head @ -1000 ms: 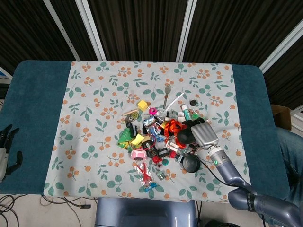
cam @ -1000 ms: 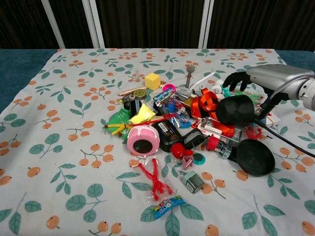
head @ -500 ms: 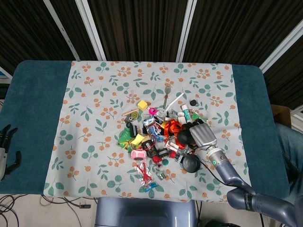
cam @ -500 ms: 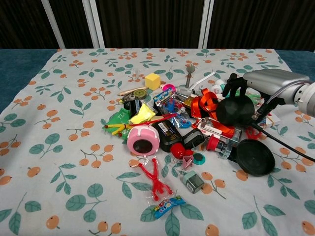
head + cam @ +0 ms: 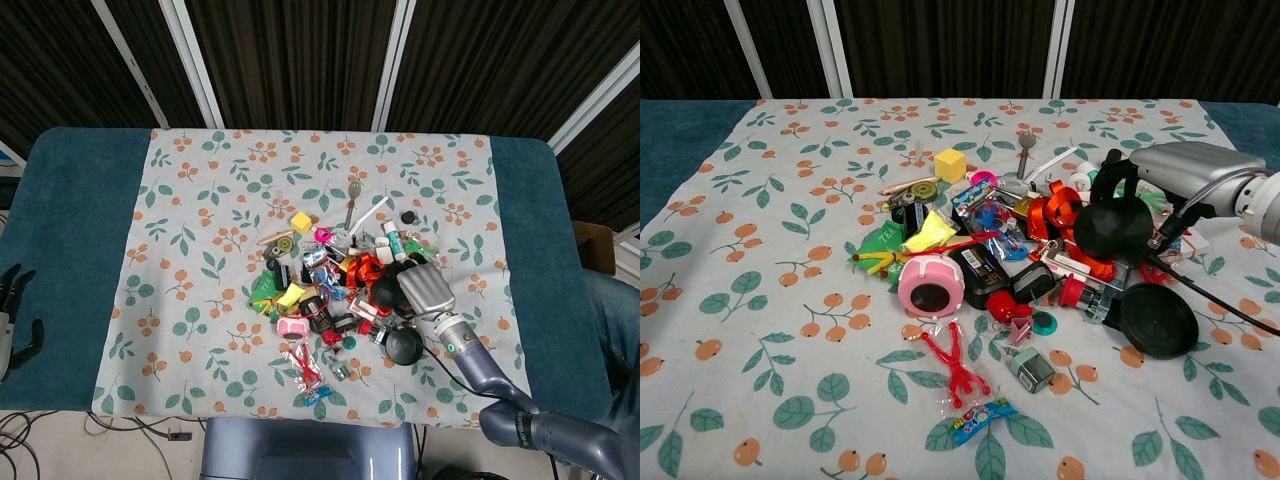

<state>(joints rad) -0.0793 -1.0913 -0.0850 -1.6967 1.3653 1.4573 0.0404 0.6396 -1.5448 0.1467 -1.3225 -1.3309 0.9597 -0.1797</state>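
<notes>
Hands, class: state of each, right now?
Left hand: open, holds nothing, over the table's left end.
Right hand: fingers curled over the black round object; firm grip unclear.

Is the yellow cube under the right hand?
No, the yellow cube lies uncovered at the pile's far left, apart from the right hand.

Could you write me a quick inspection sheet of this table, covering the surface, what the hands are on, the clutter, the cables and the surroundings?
Surface: teal table under a floral cloth.
Things in hand: the right hand has its fingers curled over a round black object at the right of the pile; a firm grip cannot be told.
Clutter: pink tape measure, yellow cube, red ribbon, black disc, spoon, red figure.
Hands: the left hand is over the table's left end, holding nothing.
Cables: black cable runs from the right wrist across the cloth.
Surroundings: dark slatted wall.
</notes>
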